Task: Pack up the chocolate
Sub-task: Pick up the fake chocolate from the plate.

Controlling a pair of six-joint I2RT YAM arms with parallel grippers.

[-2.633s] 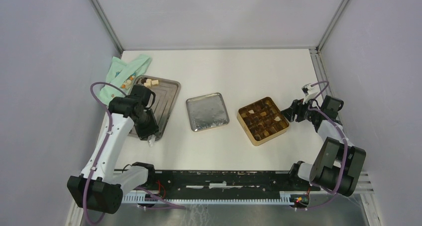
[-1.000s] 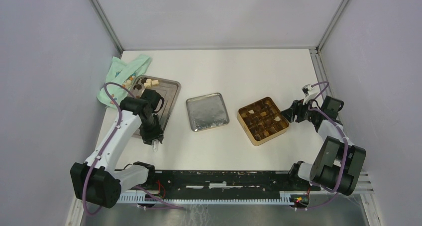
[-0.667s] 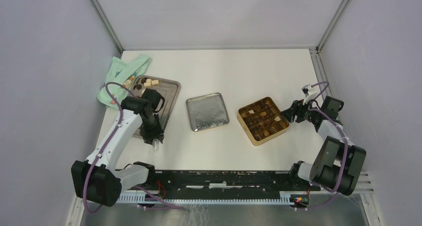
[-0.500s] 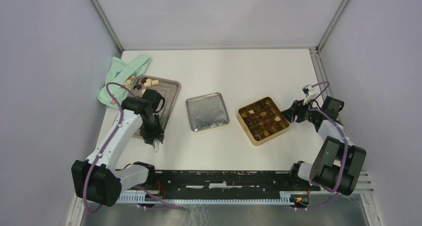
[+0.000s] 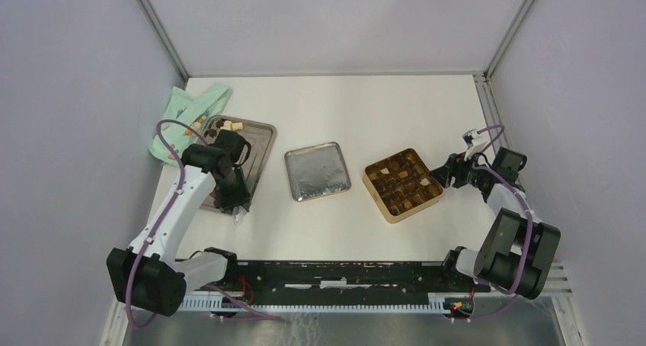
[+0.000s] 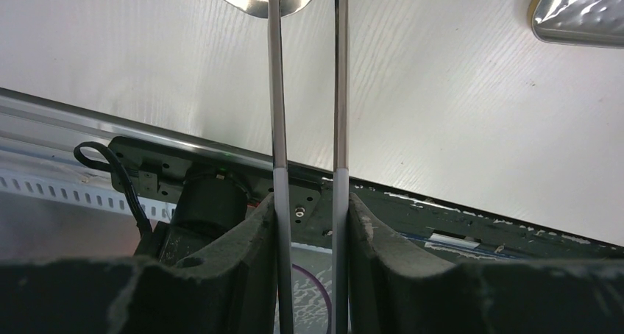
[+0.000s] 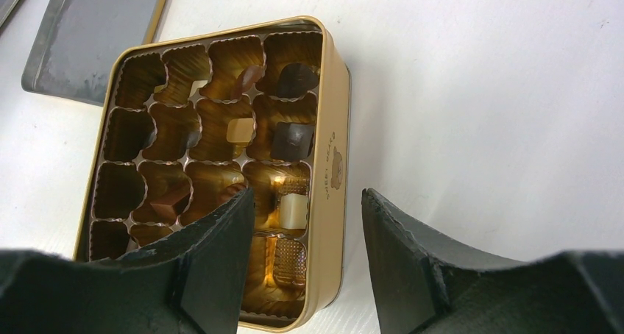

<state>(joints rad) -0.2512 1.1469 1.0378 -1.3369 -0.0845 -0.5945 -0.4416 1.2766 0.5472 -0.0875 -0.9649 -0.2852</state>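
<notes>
Loose chocolate (image 5: 226, 125) chunks, brown and cream, lie at the far end of a steel tray (image 5: 260, 144). More chocolate (image 7: 292, 139) sits in some cups of the gold tin (image 5: 402, 184). My left gripper (image 5: 238, 209) hangs over the tray's near corner, shut on the long metal tweezers (image 6: 274, 91). Both tweezer arms run up between my left gripper's (image 6: 309, 216) pads, and their tips are cut off at the frame's top. My right gripper (image 7: 306, 196) is open and straddles the tin's (image 7: 332, 128) right wall, by a cream piece (image 7: 293, 209).
The tin's silver lid (image 5: 317, 171) lies between tray and tin. A green cloth (image 5: 183, 110) lies at the far left behind the tray. The black base rail (image 5: 335, 273) runs along the near table edge. Walls close in the table on three sides.
My left gripper, still holding the tweezers, has drifted a little back from the front edge toward the tray's near corner. The right arm and tin have not moved.
</notes>
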